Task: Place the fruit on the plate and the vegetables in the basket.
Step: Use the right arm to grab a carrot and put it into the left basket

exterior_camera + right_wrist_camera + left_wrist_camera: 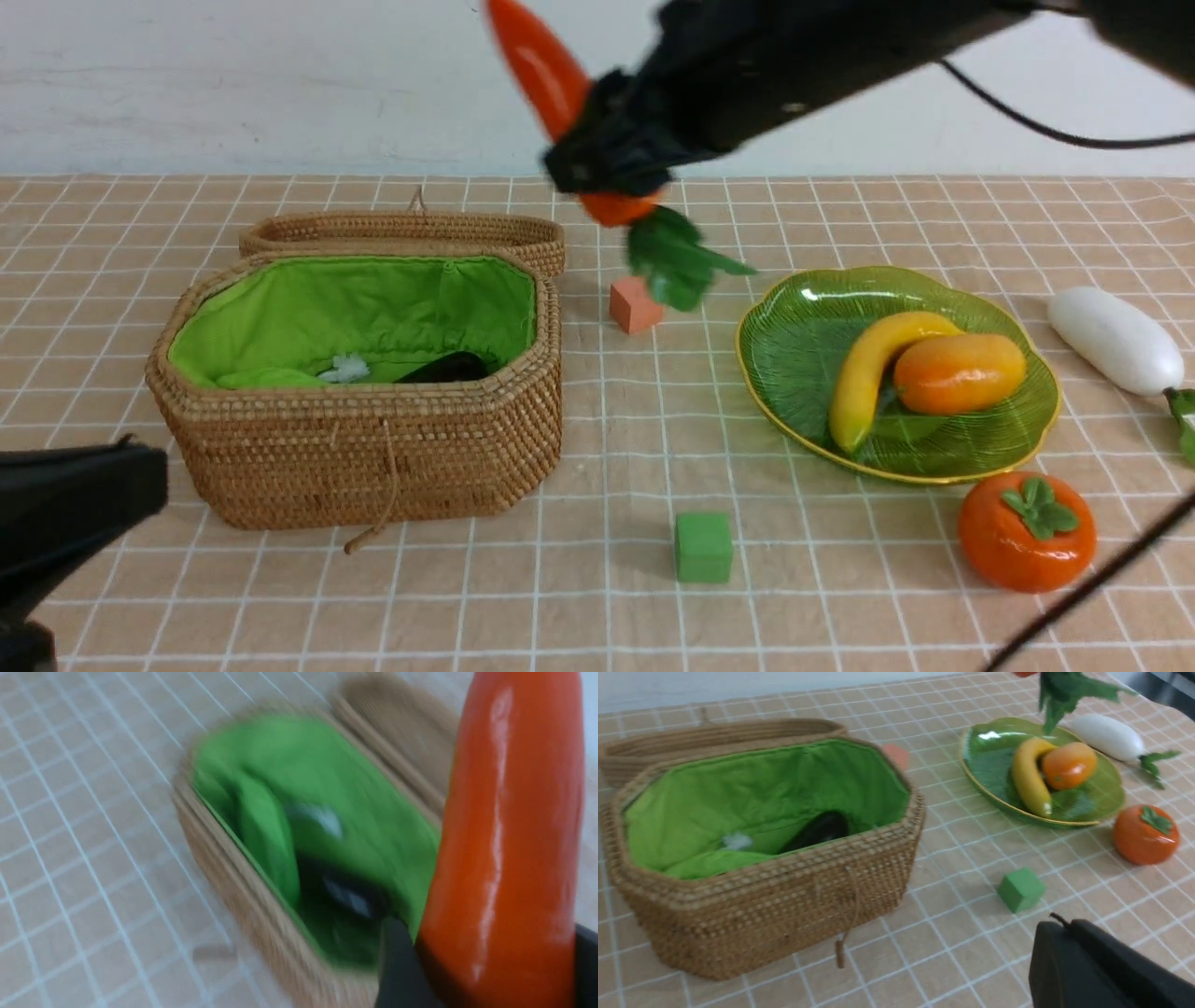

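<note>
My right gripper (607, 163) is shut on the orange carrot (541, 65), held high above the table just right of the wicker basket (364, 457), tip up and green leaves (677, 257) hanging down; the carrot fills the right wrist view (509, 849). The eggplant (446, 368) and light-green gourd (261, 378) lie inside the basket's green lining. The banana (864, 373) and mango (960, 373) rest on the green plate (803, 327). The persimmon (1027, 530) sits on the cloth in front of the plate. The white radish (1116, 338) lies right of the plate. My left gripper (1057, 931) is shut and empty, high at the front left.
A green cube (703, 547) sits in front between basket and plate. An orange-pink cube (635, 304) sits behind, under the carrot leaves. The basket lid (411, 231) lies open behind the basket. A black cable (1092, 583) crosses the front right corner.
</note>
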`<state>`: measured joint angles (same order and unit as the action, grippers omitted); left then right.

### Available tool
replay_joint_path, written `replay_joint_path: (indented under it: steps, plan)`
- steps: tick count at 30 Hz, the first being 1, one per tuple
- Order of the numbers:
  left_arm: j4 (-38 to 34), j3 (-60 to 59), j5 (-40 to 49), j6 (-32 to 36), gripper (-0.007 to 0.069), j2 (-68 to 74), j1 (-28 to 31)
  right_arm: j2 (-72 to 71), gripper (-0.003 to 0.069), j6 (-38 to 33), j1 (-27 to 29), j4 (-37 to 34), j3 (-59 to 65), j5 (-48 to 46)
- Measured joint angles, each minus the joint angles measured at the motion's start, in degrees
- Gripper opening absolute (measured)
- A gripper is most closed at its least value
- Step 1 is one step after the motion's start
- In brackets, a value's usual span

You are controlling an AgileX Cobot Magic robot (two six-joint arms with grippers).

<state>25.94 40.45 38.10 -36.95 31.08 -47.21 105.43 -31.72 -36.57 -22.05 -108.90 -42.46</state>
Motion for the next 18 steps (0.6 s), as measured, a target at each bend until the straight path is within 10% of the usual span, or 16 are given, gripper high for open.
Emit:
replay_joint_path:
  steps: [8, 12, 18]
  plan:
    - [2.3, 0.0, 1.6, -2.7, -0.0013, 0.0, 0.0, 19.3, 0.0403, -5.2, -5.1, 2.0, -15.5, 5.1]
    - [2.4, 0.0, 1.9, -2.7, -0.0013, 0.0, 0.0, 22.3, 0.0619, -5.1, -5.7, 8.0, -17.4, 4.7]
    - [2.3, 0.0, 0.0, -1.1, -0.0013, 0.0, 0.0, 13.9, 0.0631, 8.0, -5.7, 14.9, -17.8, -8.9]
